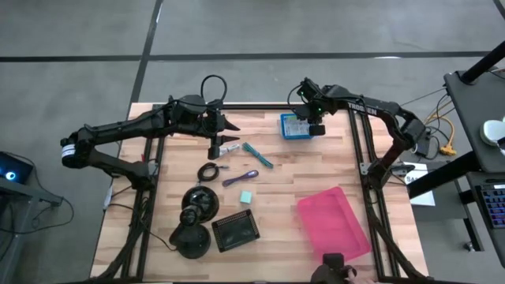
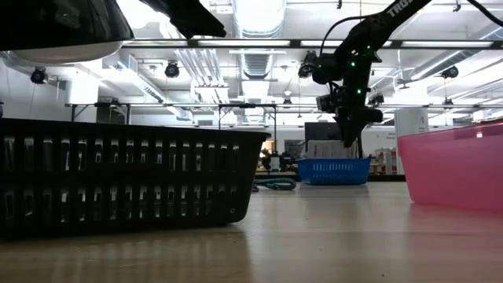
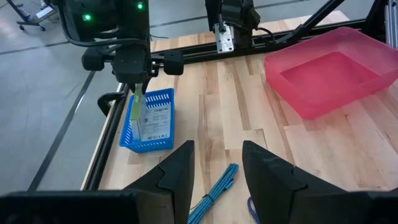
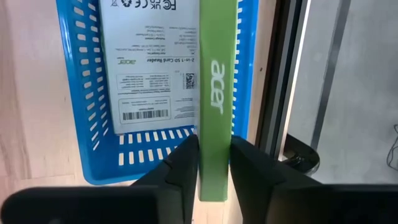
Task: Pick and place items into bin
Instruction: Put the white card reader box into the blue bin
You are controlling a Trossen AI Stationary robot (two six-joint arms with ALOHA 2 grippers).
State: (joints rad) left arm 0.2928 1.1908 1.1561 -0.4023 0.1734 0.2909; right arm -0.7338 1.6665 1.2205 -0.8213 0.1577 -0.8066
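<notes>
My right gripper [image 4: 213,163] hangs over the blue basket [image 1: 293,126], shut on the thin green box [image 4: 213,81]. A white packet [image 4: 152,59] lies flat inside that basket. My left gripper [image 3: 217,177] is open above the table; the bundled teal cable [image 3: 219,186] lies on the wood below its fingers. In the high view the coiled black cable [image 1: 209,172], purple pen [image 1: 241,177] and pale teal cube [image 1: 246,196] lie on the table near my left gripper [image 1: 224,136]. My right gripper pinches the green box between its two fingers at the box's upper end [image 4: 213,174]. The fingers come from above, pointing down. The box [image 3: 137,102] hangs upright below them, its lower end down inside the blue basket. Whether that end touches the basket cannot be seen.
A pink bin [image 1: 333,222] sits at the table's near right. A black basket [image 1: 235,229] and two black domed objects [image 1: 199,202] [image 1: 192,238] stand near the front edge. A small white item [image 1: 230,147] lies by the left gripper. Bare wood lies between the bins.
</notes>
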